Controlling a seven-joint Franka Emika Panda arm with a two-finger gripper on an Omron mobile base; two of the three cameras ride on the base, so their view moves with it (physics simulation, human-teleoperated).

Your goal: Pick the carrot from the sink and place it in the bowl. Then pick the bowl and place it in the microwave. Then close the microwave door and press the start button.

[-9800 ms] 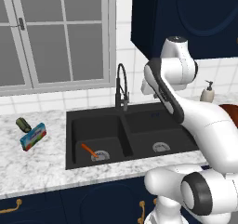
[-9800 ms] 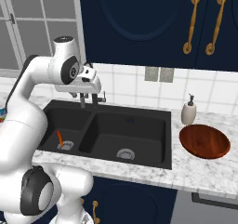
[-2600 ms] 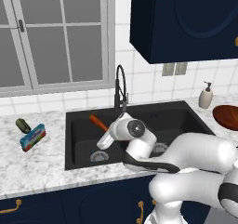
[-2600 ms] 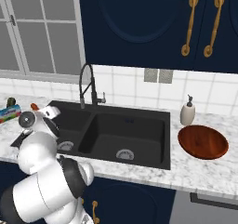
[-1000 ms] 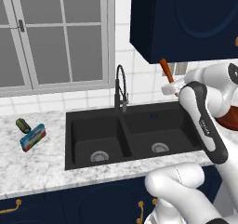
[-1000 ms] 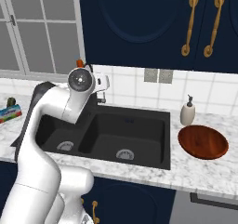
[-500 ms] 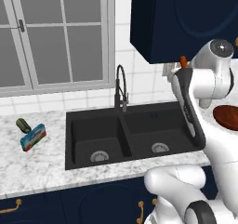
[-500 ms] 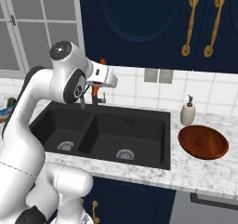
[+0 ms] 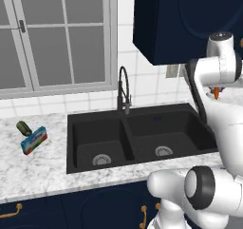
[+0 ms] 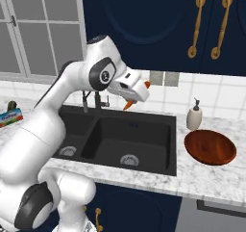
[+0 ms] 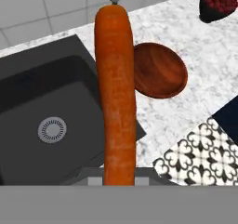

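The carrot (image 11: 116,93) is a long, tapered orange stick with a faintly ridged skin. The pincer (image 10: 136,92) is clamped on it, holding it in the air above the right part of the sink (image 10: 125,135), well short of the bowl (image 10: 210,147). There is one carrot, one wide, glossy, wood-like reddish-brown bowl on the speckled marble worktop (image 10: 216,178), and one matte black sink with two rectangular basins, each with a round steel drain.
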